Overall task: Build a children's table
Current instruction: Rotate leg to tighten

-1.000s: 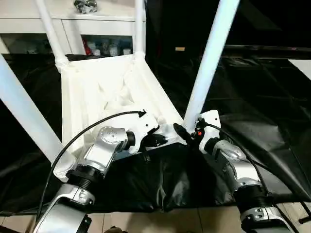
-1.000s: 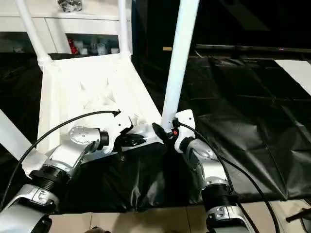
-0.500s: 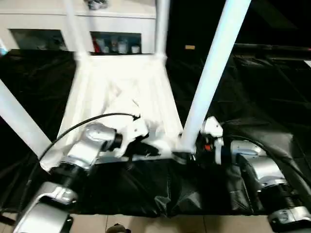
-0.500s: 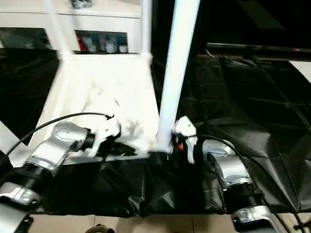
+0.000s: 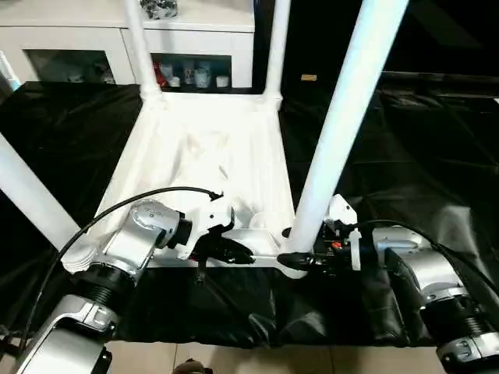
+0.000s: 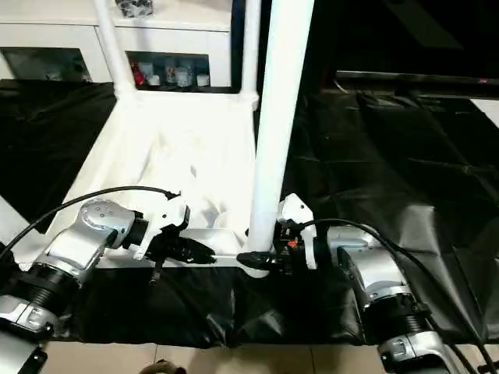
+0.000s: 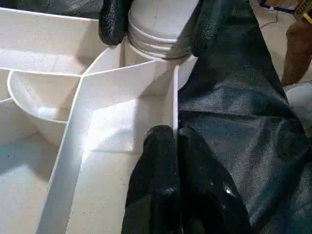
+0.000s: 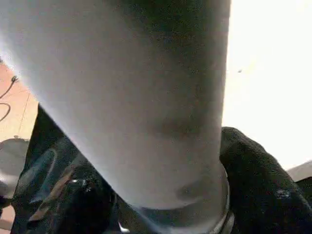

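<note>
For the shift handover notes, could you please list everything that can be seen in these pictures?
Children's table: one, white, upside down on the work table, four legs up.
Work table: one, black-covered, beneath it.
Cabinet: one, white, behind, small items on its shelf.
Left gripper: black fingers shut on the children's table's near rim.
Right gripper: black fingers either side of the near right leg's base.

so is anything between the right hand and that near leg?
Nothing visible. The right hand already has a finger on each side of the leg just above its socket; the left hand pinches the tabletop's near rim.
</note>
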Motion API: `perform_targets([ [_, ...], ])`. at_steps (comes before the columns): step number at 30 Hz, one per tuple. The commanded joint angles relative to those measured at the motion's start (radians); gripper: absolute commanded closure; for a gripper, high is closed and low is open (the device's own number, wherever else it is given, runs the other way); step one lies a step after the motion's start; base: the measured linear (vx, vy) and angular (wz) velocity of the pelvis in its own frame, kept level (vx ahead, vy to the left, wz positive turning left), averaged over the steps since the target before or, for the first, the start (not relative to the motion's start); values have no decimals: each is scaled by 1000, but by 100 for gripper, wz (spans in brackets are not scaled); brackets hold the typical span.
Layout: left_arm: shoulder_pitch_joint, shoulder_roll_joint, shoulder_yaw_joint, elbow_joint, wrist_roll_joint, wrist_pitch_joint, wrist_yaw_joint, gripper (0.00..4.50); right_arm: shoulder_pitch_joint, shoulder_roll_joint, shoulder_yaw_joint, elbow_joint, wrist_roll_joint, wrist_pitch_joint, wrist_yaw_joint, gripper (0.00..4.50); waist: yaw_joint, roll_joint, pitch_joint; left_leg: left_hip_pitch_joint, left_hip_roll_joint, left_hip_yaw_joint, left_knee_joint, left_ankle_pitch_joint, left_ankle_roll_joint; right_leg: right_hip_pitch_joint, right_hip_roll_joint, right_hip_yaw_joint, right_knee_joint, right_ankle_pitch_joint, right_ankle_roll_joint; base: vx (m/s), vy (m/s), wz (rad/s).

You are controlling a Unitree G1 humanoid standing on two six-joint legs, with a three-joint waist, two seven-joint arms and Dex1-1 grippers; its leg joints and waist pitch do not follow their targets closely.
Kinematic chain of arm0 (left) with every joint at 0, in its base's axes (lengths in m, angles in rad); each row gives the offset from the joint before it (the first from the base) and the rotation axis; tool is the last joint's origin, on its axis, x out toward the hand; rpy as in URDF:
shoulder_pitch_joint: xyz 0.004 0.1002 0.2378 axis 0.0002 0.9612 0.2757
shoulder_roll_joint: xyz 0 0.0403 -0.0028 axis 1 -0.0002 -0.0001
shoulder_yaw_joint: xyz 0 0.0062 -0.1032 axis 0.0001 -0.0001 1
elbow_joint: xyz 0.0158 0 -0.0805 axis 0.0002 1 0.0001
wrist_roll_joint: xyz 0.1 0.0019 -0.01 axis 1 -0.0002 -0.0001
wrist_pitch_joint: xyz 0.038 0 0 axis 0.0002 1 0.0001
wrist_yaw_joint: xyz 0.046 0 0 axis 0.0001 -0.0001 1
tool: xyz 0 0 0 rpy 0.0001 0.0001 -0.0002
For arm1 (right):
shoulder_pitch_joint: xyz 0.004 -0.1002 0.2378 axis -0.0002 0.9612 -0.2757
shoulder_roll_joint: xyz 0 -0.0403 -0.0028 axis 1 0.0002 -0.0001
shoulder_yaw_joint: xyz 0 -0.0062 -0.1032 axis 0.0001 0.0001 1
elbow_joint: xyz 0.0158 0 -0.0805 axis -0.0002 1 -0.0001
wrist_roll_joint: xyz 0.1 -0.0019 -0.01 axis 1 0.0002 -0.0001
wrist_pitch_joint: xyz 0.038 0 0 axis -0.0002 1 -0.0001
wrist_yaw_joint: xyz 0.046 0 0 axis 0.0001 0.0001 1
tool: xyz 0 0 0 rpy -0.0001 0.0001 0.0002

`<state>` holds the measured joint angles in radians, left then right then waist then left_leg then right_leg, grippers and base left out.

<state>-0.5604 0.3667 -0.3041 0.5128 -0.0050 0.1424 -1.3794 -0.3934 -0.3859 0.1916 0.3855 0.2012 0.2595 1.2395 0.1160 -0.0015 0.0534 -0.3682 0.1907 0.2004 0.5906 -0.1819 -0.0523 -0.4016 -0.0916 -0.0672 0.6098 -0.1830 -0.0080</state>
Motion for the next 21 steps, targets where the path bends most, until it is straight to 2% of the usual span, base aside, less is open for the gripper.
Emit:
perform_targets([
  [1, -23, -47, -7, 12, 4, -5, 82, 450, 19, 43, 33, -29, 14, 3, -14, 181, -6, 3, -64, 18, 48, -19, -73, -234, 20, 44, -59, 46, -71, -178, -249, 0, 0, 0],
  [2, -29, -62, 3, 24, 15, 0, 137, 450, 20, 75, 14, -13, 0, -8, -88, 184, -8, 2, -60, 20, 48, -20, -76, -266, 9, 40, -61, 47, -77, -232, -238, 0, 0, 0],
  [3, -29, -62, 3, 24, 15, 0, 137, 450, 20, 75, 14, -13, 0, -8, -88, 185, -10, 2, -59, 20, 47, -22, -77, -278, 3, 40, -62, 47, -79, -259, -231, 0, 0, 0],
  [5, -42, -86, 18, 37, 28, 16, 212, 450, 10, 123, -13, 32, -26, -24, -208, 187, -16, -7, -55, 21, 46, -25, -81, -306, -7, 39, -65, 46, -89, -349, -201, 0, 0, 0],
  [6, -42, -86, 18, 37, 28, 16, 212, 450, 10, 123, -13, 32, -26, -24, -208, 188, -20, -3, -53, 23, 44, -28, -82, -326, -16, 35, -68, 46, -97, -416, -181, 0, 0, 0],
  [9, -46, -94, 23, 38, 30, 24, 233, 450, 6, 141, -23, 49, -33, -26, -252, 188, -32, -5, -51, 23, 42, -33, -84, -352, -21, 33, -68, 44, -107, -492, -145, -19, -2, -1],
  [10, -61, -143, 41, 33, 40, 58, 332, 450, -15, 212, -56, 108, -54, -35, -415, 188, -37, -7, -50, 22, 45, -33, -84, -350, -24, 29, -69, 46, -106, -503, -138, 0, 0, 0],
  [11, -67, -168, 46, 28, 45, 77, 375, 450, -25, 243, -71, 128, -59, -33, -483, 188, -39, -4, -49, 23, 44, -34, -85, -357, -28, 26, -69, 45, -107, -511, -139, 0, 0, 0],
  [12, -71, -190, 50, 23, 49, 94, 411, 450, -31, 268, -83, 139, -61, -29, -534, 189, -45, -7, -50, 21, 41, -38, -85, -365, -36, 30, -69, 39, -110, -543, -127, 0, 0, 0],
  [14, -77, -217, 52, 21, 58, 109, 454, 450, -36, 295, -97, 145, -67, -24, -599, 189, -51, -8, -51, 17, 40, -40, -87, -356, -32, 33, -69, 37, -112, -538, -114, 0, 0, 0],
  [15, -79, -231, 50, 18, 63, 117, 474, 450, -34, 310, -98, 141, -70, -28, -619, 189, -54, -6, -51, 20, 40, -37, -87, -358, -28, 28, -67, 40, -114, -518, -117, 0, 0, 0],
  [16, -79, -235, 50, 17, 65, 119, 480, 450, -34, 314, -99, 139, -71, -29, -626, 189, -55, -5, -54, 20, 40, -38, -86, -355, -25, 29, -66, 40, -112, -503, -121, 0, 0, 0],
  [18, -79, -235, 50, 17, 65, 119, 480, 450, -34, 314, -99, 139, -71, -29, -626, 189, -57, -5, -56, 15, 40, -35, -87, -334, -12, 33, -63, 41, -107, -429, -140, 0, 0, 0],
  [21, -79, -235, 50, 17, 65, 119, 480, 450, -34, 314, -99, 139, -71, -29, -626, 189, -56, -4, -57, 14, 41, -31, -86, -314, -1, 35, -61, 44, -100, -355, -165, 0, 0, 0],
])
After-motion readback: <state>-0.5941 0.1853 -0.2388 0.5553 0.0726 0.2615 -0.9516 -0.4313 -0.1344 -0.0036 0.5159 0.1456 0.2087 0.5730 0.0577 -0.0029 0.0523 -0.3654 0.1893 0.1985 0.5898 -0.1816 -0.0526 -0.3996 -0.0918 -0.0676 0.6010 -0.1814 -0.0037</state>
